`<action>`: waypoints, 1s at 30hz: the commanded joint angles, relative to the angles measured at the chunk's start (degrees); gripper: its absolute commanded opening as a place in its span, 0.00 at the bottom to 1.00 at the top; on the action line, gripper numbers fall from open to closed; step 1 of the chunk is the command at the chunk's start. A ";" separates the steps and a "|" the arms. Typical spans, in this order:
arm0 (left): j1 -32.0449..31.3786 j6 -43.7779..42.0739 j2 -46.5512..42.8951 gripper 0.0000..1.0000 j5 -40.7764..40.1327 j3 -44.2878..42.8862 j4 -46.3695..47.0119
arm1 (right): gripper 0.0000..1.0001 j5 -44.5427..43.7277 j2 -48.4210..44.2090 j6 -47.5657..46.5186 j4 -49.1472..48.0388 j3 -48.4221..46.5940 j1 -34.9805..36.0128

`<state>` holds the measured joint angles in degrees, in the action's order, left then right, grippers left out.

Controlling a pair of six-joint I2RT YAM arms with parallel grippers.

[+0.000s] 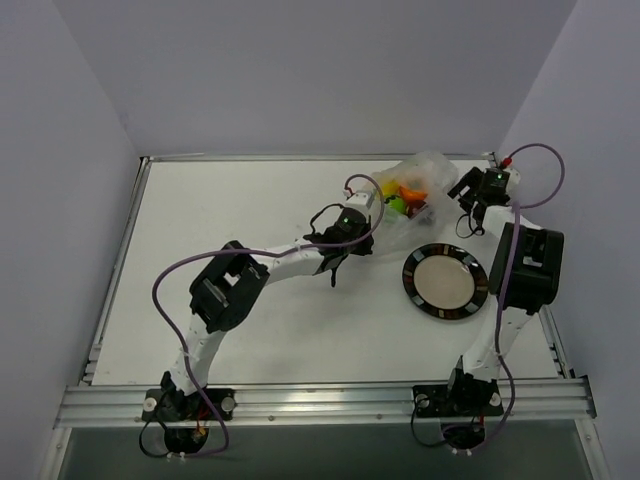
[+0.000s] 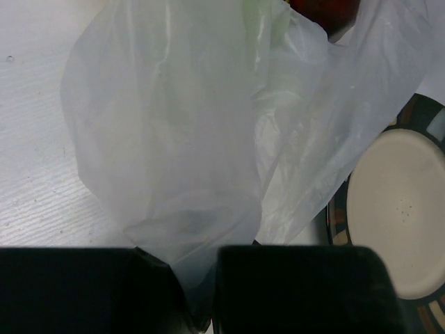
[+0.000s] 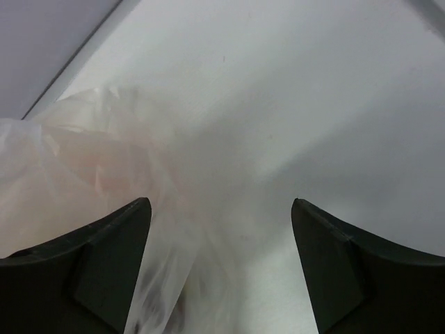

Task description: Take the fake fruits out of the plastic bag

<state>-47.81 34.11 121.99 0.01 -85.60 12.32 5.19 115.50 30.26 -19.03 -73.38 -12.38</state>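
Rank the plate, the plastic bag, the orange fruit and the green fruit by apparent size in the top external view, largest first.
1-2: plate and plastic bag, about alike; the crumpled bag's outline is unclear.
3-4: orange fruit and green fruit, far smaller, too alike to rank.

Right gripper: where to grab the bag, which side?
Probably pinch the film at the plastic bag's right edge, from the right. The left gripper is shut on the opposite edge and the fake fruits bulge mid-bag; only thin film lies by the open right gripper.

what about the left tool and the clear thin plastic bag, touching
Touching: left wrist view shows the left tool pinching the clear thin plastic bag.
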 commanded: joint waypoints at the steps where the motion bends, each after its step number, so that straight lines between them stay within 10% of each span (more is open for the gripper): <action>1: 0.35 0.96 -2.73 0.02 -0.01 -1.50 3.68 | 0.79 -2.20 -16.05 -0.29 -3.38 5.32 0.16; 5: 0.35 0.00 -3.95 0.02 -0.10 0.26 4.47 | 0.82 -5.01 -29.69 -1.61 -3.30 12.64 1.22; 10: 0.44 -1.93 -5.80 0.02 -0.63 2.90 7.02 | 0.31 -8.87 -40.97 -8.10 0.90 16.61 14.89; 16: 0.53 -2.47 -6.59 0.02 -1.33 5.53 8.34 | 0.16 -8.36 -29.83 -14.18 6.19 10.99 24.51; 30: 1.14 -1.94 -5.98 0.02 -0.01 9.84 11.68 | 0.81 -11.61 -9.70 -11.98 3.65 -0.53 25.48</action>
<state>-47.16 32.14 118.58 -0.16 -75.40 21.39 -4.27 104.77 17.74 -12.88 -70.61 12.69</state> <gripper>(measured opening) 0.028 0.784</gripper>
